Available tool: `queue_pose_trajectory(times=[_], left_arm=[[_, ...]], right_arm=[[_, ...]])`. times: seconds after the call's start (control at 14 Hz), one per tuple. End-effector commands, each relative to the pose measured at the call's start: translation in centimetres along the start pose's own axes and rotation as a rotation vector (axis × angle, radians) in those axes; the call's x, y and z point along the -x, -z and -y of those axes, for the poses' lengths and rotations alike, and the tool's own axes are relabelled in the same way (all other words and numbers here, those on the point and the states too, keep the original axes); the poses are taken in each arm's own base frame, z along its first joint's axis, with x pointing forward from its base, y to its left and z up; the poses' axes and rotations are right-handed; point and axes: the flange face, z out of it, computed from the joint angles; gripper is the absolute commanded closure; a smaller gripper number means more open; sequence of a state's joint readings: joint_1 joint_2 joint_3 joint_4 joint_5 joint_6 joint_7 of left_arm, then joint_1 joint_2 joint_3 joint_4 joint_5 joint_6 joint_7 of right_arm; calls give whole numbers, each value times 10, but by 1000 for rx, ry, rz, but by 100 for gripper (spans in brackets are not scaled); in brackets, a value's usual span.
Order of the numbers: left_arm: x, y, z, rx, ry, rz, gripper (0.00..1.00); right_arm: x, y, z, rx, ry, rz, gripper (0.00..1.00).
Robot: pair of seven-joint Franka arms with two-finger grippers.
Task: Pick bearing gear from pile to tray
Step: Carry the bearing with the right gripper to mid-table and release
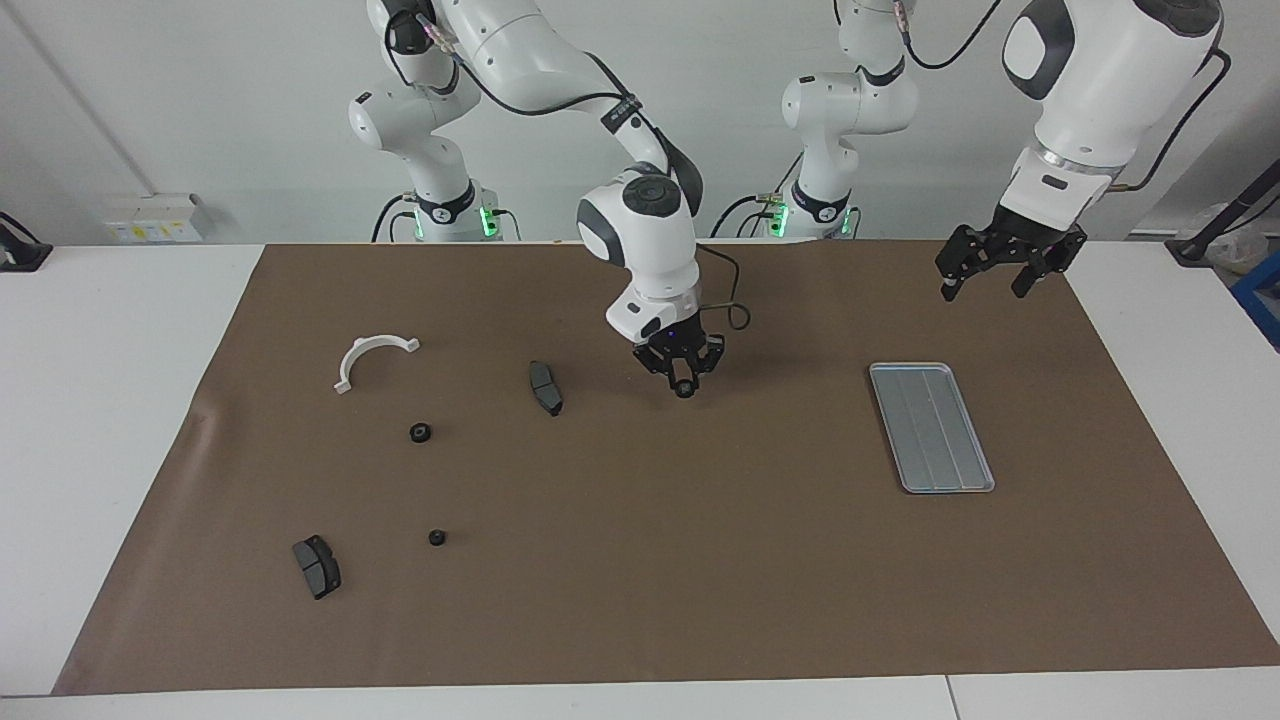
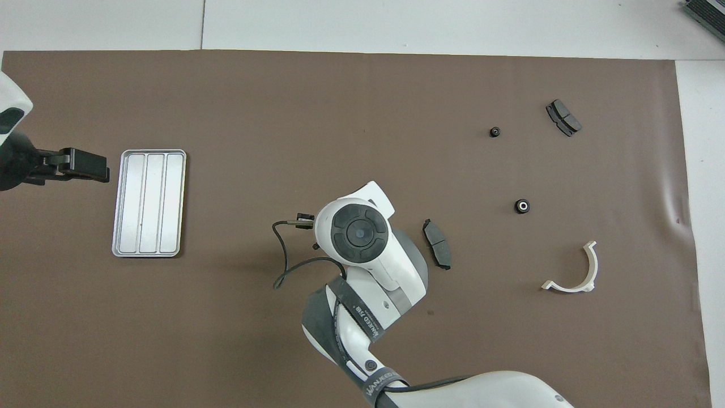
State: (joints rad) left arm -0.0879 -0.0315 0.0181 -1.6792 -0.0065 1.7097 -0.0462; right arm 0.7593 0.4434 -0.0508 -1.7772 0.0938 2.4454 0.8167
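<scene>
Your left end effector (image 1: 1005, 268) waits up over the mat (image 1: 700, 600) by the tray, toward the end away from the robots, its fingers spread wide and empty. It hangs near the tray, so if you bring the other arm in high and fast, the two wrists could meet there.

Your right end effector (image 1: 684, 383) is pinched narrow on a small black gear (image 1: 685, 390), in the air over bare mat, well short of the tray on the right arm's side. The gear seems to sit at the very fingertips, so a hard swing or a sudden stop could shake it loose, and a round piece would roll across the worktop (image 1: 100, 400).

The tray is bare metal with a low rim. Let go from too high and the gear may bounce or run along a groove and out.

The rest of the pile lies well apart from the tray: a white half-ring (image 1: 372, 357), two pads (image 1: 545, 387) and two round pieces (image 1: 421, 433).
</scene>
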Motion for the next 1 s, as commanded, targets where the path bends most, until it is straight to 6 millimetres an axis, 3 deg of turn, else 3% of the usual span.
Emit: queue_pose_trajectory(times=[0.0,0.14,0.21,0.28,0.43,0.57,0.71,0.93], left_arm=[[8,-1,-3,-13,-5,-24,0],[8,-7,-7,-8,-9,-21,0],[8,-9,-19,-4,-28,-21,0],[6,-13,-28,3,-38,-22,0],[1,-28,-55,18,-53,-17,0],[-6,-42,-77,30,-24,-20,0],[-13,-61,-118,43,3,-28,0],[-21,-89,-170,56,39,-47,0]], right_arm=[[2,-13,3,-2,-22,-13,88],[10,-17,4,7,-13,-6,71],[13,-18,5,9,-9,-3,45],[13,-18,5,9,-10,-3,0],[6,-14,1,22,-3,-19,0],[-12,11,-11,42,-1,-48,0],[-49,43,-44,54,-38,-71,0],[-101,70,-102,93,-6,-85,0]])
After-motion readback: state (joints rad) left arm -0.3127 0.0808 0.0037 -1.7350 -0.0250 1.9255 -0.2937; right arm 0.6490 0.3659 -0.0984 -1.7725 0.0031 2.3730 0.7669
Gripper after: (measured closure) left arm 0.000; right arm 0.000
